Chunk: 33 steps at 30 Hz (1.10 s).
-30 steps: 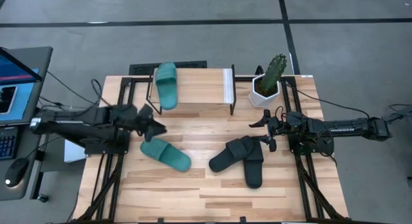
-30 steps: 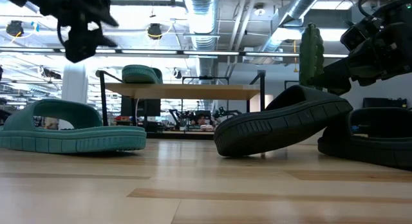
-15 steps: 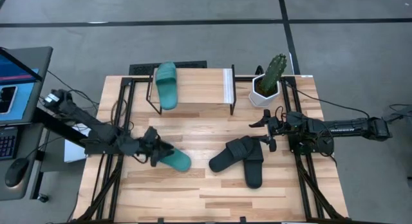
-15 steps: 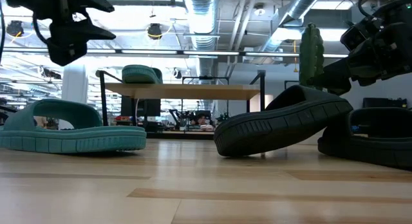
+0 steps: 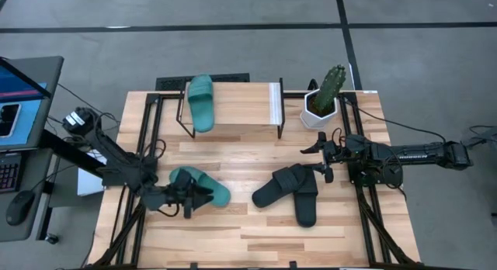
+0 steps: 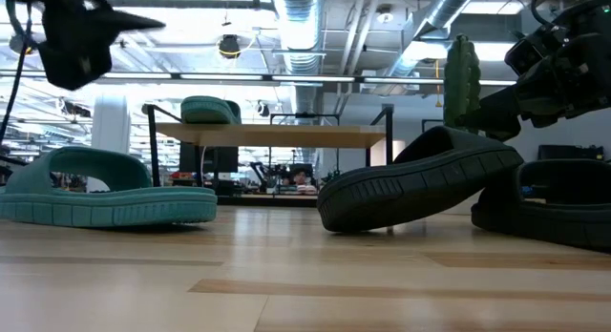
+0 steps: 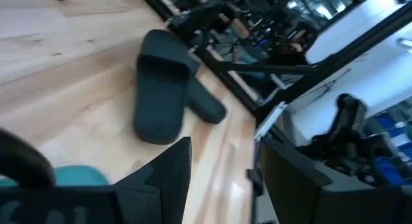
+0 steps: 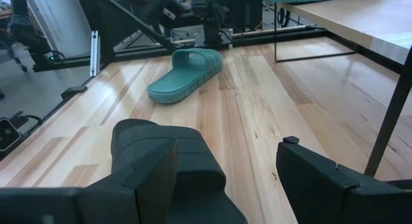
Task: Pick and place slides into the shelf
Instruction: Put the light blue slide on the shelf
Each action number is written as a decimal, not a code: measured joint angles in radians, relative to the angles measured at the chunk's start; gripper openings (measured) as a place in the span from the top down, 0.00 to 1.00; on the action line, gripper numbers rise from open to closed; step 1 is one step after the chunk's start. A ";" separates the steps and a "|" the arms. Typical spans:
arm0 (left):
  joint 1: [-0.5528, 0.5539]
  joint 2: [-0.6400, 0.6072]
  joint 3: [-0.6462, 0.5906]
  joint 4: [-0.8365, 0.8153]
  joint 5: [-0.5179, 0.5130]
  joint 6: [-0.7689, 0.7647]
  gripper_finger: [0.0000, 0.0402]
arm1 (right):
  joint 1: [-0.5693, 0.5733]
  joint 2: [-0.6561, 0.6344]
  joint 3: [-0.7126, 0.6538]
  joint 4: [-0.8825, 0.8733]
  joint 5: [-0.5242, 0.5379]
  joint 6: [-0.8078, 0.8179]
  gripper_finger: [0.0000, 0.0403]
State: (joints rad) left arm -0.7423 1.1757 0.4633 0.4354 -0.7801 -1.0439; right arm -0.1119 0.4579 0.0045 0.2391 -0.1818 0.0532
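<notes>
Left arm stretched low across the pale wood-plank worktop (image 5: 256, 231), elbow folded back near the left edge, left claw (image 5: 189, 199) partly open over the heel end of the teal-green rubber slide (image 5: 203, 185) lying flat; contact hard to judge from above. Right arm straight along the right side, right claw (image 5: 318, 157) wide open, empty, just beside the pair of black rubber slides (image 5: 289, 189), one tilted across the other, ribbed soles showing. Second teal-green slide (image 5: 201, 102) resting on the light wood top board of the small black-framed shelf (image 5: 247, 104). Potted green cactus in a white pot (image 5: 324, 97) at the rear right.
</notes>
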 joint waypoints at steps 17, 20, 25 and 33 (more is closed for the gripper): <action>-0.033 -0.271 0.022 -0.687 0.007 -0.401 0.58 | 0.000 0.000 0.000 0.000 0.000 0.000 0.38; -0.033 -0.291 0.022 -0.789 0.064 -0.507 0.58 | 0.000 0.000 0.000 0.000 0.000 0.000 0.38; -0.033 -0.299 0.022 -0.941 0.123 -0.655 0.58 | 0.000 0.000 0.000 0.000 0.000 0.000 0.38; 0.007 -0.297 0.079 -0.980 0.163 -0.548 0.60 | 0.000 0.000 0.000 0.000 0.000 0.000 0.38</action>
State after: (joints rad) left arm -0.7355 0.8785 0.5421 -0.5445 -0.6168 -1.5919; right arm -0.1117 0.4577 0.0045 0.2390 -0.1818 0.0532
